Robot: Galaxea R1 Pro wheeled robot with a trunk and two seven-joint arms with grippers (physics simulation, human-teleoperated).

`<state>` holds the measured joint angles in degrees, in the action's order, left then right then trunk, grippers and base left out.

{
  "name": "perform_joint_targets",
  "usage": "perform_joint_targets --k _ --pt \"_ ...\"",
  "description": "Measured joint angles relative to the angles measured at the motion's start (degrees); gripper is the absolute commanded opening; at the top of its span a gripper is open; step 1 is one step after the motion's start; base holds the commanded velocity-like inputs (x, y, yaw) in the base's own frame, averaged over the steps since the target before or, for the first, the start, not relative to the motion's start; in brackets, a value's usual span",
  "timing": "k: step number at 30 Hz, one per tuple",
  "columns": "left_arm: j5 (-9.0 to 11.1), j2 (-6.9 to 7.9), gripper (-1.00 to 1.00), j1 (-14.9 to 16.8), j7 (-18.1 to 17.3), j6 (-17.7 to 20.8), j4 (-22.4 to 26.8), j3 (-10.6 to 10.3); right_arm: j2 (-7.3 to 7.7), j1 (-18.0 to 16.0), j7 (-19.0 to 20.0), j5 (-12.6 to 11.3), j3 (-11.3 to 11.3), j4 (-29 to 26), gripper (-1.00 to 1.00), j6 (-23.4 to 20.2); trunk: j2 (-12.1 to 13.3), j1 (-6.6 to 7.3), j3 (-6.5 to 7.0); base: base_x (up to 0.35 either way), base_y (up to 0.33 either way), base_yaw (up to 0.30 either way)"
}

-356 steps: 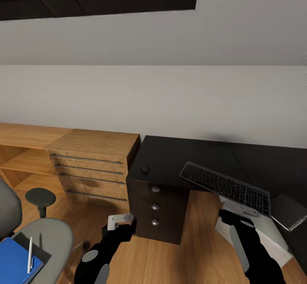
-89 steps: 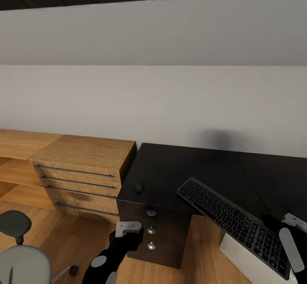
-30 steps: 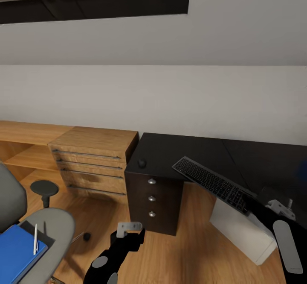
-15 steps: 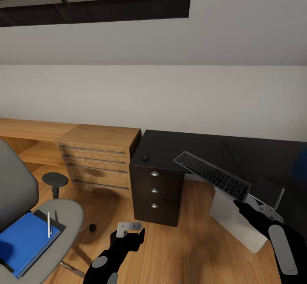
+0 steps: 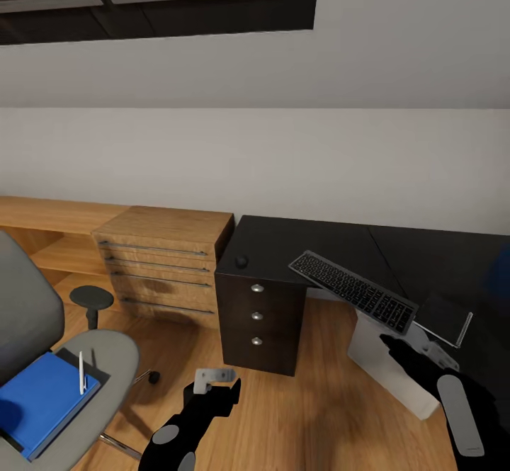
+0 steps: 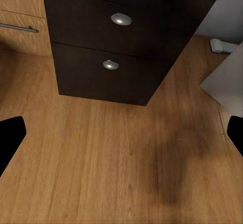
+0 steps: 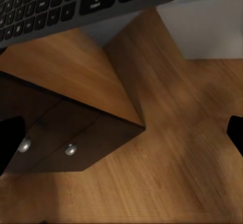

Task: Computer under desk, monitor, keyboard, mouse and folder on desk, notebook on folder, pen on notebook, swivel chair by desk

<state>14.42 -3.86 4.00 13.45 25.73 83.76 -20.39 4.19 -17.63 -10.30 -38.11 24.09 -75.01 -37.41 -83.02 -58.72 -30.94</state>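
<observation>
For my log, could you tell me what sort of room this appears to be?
Probably a home study or bedroom workspace: a black desk with a keyboard, a grey swivel chair, and wooden drawers.

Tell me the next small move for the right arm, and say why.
Probably raise the open right gripper to the near end of the keyboard and nudge it farther onto the desk. The keyboard lies slanted, much of it apparently jutting past the desk edge over the wooden floor, and nothing grips it.
</observation>
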Motion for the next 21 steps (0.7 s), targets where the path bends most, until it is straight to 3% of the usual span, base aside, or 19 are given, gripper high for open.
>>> perform_joint_targets --k 8,15,21 --pt "0.0 -0.02 1.0 0.0 -0.01 0.01 -0.02 0.0 -1.44 0.0 0.11 0.12 -1.72 1.5 1.0 0.08 0.0 0.0 0.0 0.0 0.0 0.0" --pt "0.0 -0.02 1.0 0.0 -0.01 0.0 -0.01 0.0 -1.68 0.0 0.19 0.13 -3.4 3.14 1.0 0.16 0.0 0.0 0.0 0.0 0.0 0.0" --pt "0.0 -0.02 1.0 0.0 -0.01 0.0 -0.02 0.0 -1.7 0.0 0.18 0.11 -5.94 7.96 1.0 0.48 0.0 0.0 0.0 0.0 0.0 0.0"
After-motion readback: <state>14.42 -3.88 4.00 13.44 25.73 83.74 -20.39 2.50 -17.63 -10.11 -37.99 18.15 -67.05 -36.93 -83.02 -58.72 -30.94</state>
